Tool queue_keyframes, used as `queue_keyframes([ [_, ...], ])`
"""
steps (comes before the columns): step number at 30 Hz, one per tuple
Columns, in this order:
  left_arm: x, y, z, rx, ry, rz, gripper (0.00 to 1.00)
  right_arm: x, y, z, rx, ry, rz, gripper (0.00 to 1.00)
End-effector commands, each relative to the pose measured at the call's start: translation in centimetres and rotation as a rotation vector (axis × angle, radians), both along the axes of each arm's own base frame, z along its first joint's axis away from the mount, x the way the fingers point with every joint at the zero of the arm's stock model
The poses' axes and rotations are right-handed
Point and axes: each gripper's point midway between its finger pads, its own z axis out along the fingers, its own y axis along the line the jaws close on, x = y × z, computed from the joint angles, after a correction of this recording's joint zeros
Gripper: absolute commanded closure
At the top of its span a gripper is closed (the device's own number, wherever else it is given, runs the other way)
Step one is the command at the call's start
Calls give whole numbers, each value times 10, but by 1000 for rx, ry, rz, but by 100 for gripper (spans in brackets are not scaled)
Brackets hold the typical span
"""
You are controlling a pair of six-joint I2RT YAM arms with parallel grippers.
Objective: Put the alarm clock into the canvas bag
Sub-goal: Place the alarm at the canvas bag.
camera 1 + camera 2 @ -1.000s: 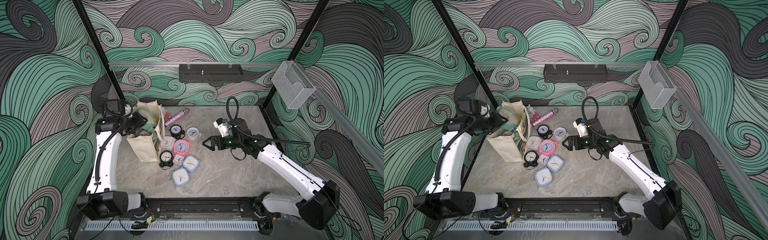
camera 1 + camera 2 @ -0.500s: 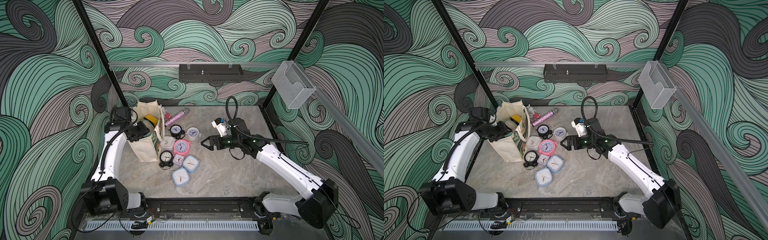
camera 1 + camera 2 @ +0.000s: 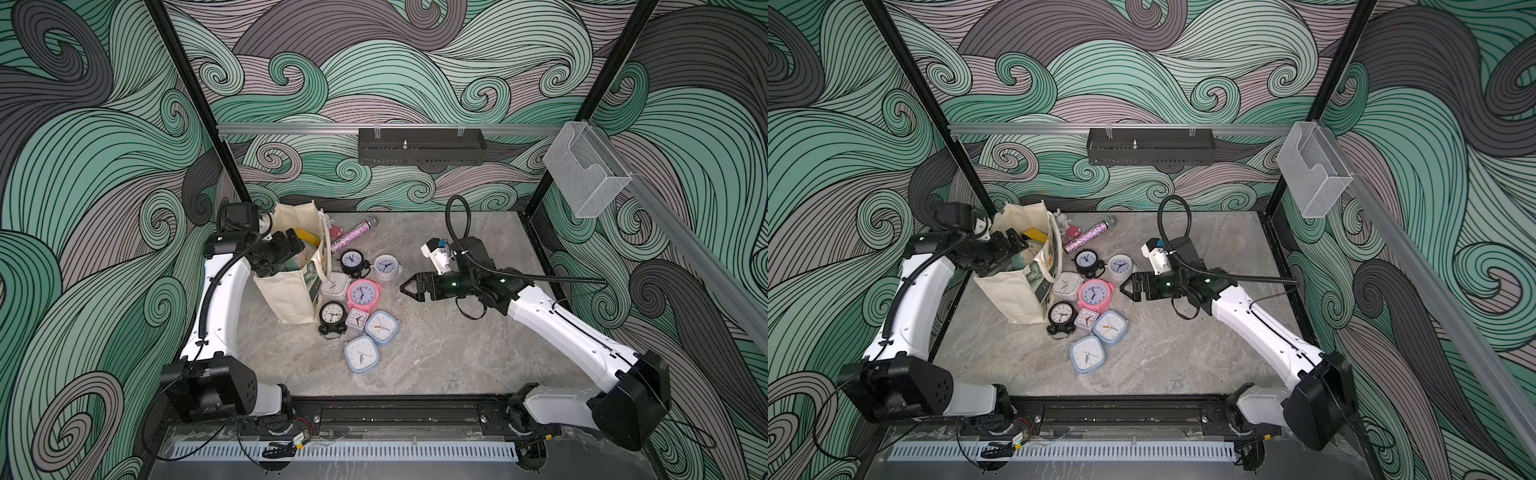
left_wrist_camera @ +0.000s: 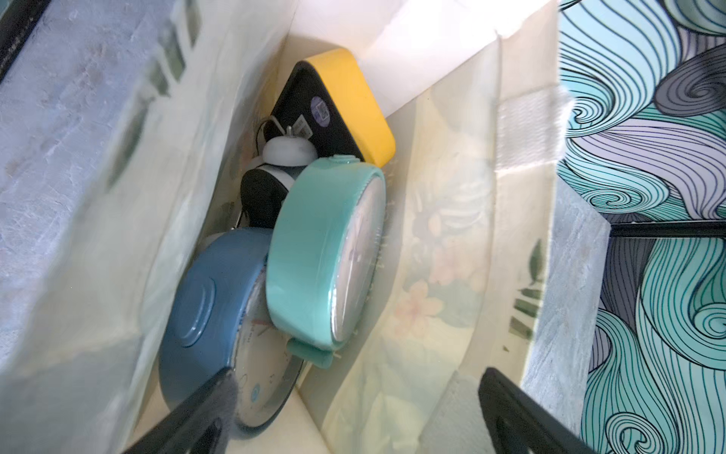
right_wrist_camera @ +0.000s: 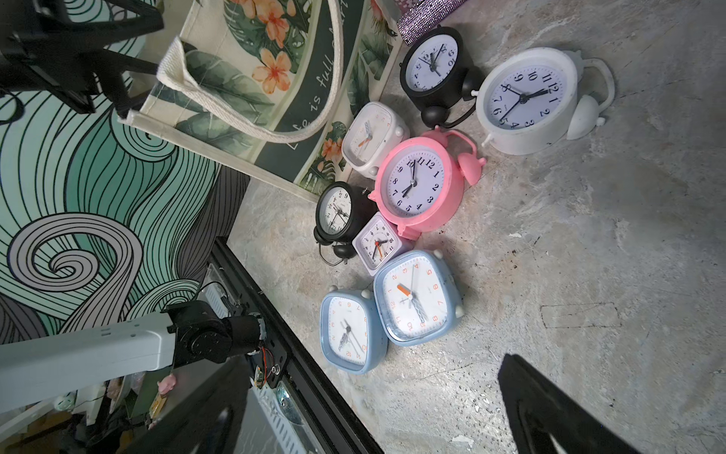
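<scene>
I see left claw (image 4: 355, 379) wide at canvas bag (image 3: 286, 295) mouth, right claw (image 3: 406, 287) wide; pink alarm clock (image 3: 363, 293) rigid, probably light: grip case sides.

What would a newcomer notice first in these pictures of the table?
First comes the cluster of alarm clocks on the grey table, with the pink clock in its middle, right beside the standing canvas bag. Next is the left end effector, open at the bag's mouth. There the left wrist view shows a mint clock, a blue clock and a yellow-edged object already inside.
</scene>
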Motion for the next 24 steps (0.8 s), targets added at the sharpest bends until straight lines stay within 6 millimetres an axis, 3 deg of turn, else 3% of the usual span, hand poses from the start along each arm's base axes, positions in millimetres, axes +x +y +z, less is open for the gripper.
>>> queue_keyframes([
  [1, -12, -2, 33, 13, -67, -2, 1, 5, 2, 7, -11, -12, -18, 0],
  [6, -13, 18, 69, 121, -178, 83, 1, 9, 5, 8, -11, -1, -25, 0],
  [13, 5, 54, 73, 282, -163, 172, 1, 9, 13, 9, -7, 13, -15, 0],
  [16, 18, 64, 64, 307, -140, 176, 2, 11, 17, 14, -9, 17, -12, 0],
  [20, 38, 78, 31, 314, -61, 186, 8, 15, 23, 19, -13, 27, -12, 0],
  [24, 52, 87, 6, 318, -10, 187, 27, 22, 32, 20, -8, 56, -16, 0],
])
